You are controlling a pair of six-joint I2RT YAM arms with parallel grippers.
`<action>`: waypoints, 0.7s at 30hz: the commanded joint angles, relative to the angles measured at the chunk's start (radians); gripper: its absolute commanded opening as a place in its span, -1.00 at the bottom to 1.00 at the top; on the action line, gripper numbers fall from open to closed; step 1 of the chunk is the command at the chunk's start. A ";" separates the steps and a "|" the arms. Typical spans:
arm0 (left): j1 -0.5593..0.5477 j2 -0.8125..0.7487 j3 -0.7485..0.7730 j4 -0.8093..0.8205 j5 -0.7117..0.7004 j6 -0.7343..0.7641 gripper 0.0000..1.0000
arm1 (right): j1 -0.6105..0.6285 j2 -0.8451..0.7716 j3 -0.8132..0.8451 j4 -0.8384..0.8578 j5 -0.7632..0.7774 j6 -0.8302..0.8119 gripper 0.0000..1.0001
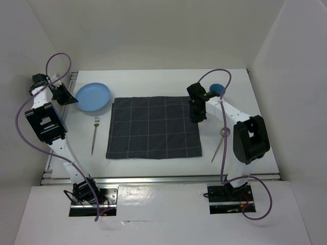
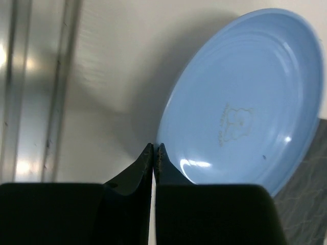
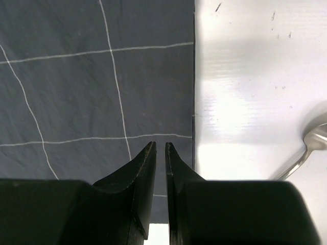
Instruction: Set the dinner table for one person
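Seen from above, a white counter [image 1: 153, 168] fills the scene, with a grey checked cloth [image 1: 153, 127] between the two sets of fingers, the left fingers [image 1: 68, 97] beside a blue plate [image 1: 93, 96], a fork [image 1: 94, 134] nearer than them, and the right fingers [image 1: 196, 118] at the cloth's right edge, a spoon [image 1: 221, 144] to their right. The left wrist view shows the left fingers [image 2: 154, 149] pressed together at the plate's [image 2: 245, 102] rim. The right wrist view shows the right fingers [image 3: 157, 147] almost together, a thin gap between them, pinching nothing, over the cloth [image 3: 76, 76] edge, spoon [image 3: 306, 150] right.

One blue plate [image 1: 93, 96], one fork [image 1: 94, 135], one spoon [image 1: 221, 143], one checked cloth [image 1: 153, 127], one small blue dish [image 1: 217, 89].
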 commanded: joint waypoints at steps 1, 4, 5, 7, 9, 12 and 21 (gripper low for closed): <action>-0.028 -0.227 -0.082 0.100 0.115 -0.040 -1.00 | 0.004 -0.061 -0.020 0.031 0.016 0.001 -0.59; -0.082 -0.273 -0.051 0.050 0.162 -0.013 -1.00 | 0.004 -0.061 -0.031 0.031 0.016 0.010 -0.59; -0.105 -0.282 -0.034 0.013 0.178 0.013 -1.00 | 0.004 -0.061 -0.031 0.031 0.027 0.022 -0.59; -0.186 -0.316 -0.033 -0.064 0.207 0.089 -1.00 | 0.004 -0.071 -0.041 0.031 0.059 0.051 -0.59; -0.252 -0.342 -0.078 -0.093 0.207 0.151 -1.00 | -0.020 -0.081 -0.041 0.022 0.059 0.073 -0.59; -0.404 -0.363 -0.145 -0.160 0.178 0.249 -1.00 | -0.069 -0.146 -0.087 0.033 0.022 0.105 -0.59; -0.777 -0.374 -0.406 -0.089 0.023 0.334 -1.00 | -0.184 -0.373 -0.235 0.054 -0.005 0.116 -0.59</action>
